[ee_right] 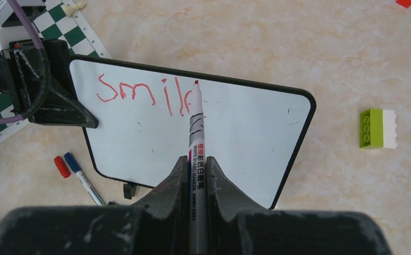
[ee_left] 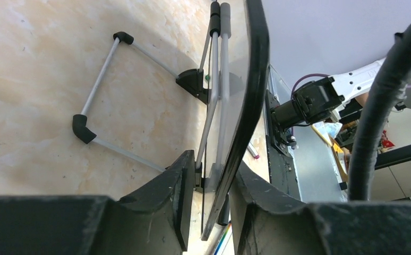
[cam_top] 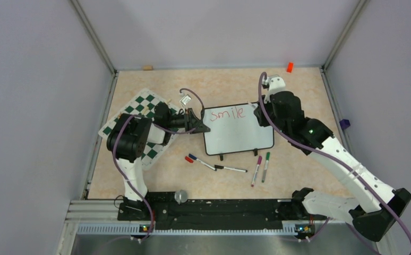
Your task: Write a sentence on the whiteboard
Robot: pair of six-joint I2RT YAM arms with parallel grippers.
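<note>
Right gripper: jaws pinched tight on a white marker. Its red tip sits at the last letter of the red lettering, which reads "smile", upper left on the whiteboard. Left gripper: jaws opening around the board's left edge. In the top view the board is at centre frame, with the chess mat at its left.

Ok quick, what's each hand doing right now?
Left hand: opening around the edge of the whiteboard.
Right hand: closed on a red marker, tip at the board.
</note>
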